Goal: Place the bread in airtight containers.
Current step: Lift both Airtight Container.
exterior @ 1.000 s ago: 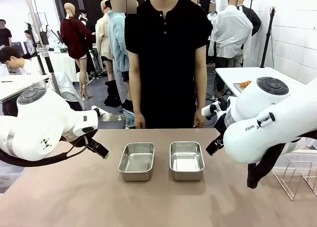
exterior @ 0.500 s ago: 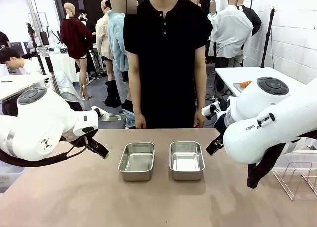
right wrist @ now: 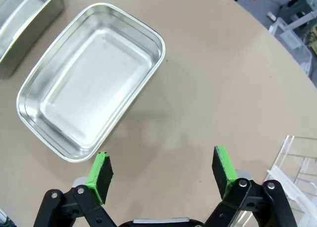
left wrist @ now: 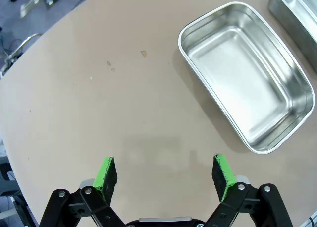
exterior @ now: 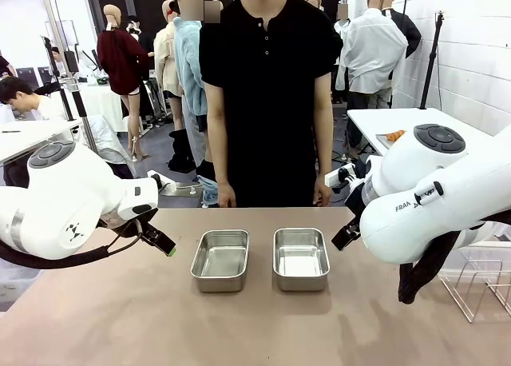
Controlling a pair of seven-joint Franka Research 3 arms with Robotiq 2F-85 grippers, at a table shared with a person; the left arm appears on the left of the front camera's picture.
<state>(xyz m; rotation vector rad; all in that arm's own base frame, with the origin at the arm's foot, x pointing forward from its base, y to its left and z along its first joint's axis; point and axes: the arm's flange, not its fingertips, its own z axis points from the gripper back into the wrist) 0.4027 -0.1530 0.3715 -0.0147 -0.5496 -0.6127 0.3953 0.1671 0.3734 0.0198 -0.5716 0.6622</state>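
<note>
The left claw [exterior: 165, 246], in the front view, hangs spread just left of the left container [exterior: 220, 260] on the tabletop [exterior: 120, 318]; the right claw [exterior: 345, 236] hangs just right of the right container [exterior: 301, 258]. We find both containers empty.

Left wrist view: the left claw [left wrist: 166, 170] stands spread, with the left container [left wrist: 245, 73] ahead at upper right, untouched.

Right wrist view: the right claw [right wrist: 161, 170] stands spread, with the right container [right wrist: 91, 78] ahead at upper left, untouched.

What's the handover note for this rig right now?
Left gripper: fingers open, empty, above bare table beside the left container.
Right gripper: fingers open, empty, above the table beside the right container.
Containers: side by side mid-table, uncovered, no bread in either.
Person: standing at the far edge, arms down.
Done: nothing yet.
Left: bread into both containers.
</note>
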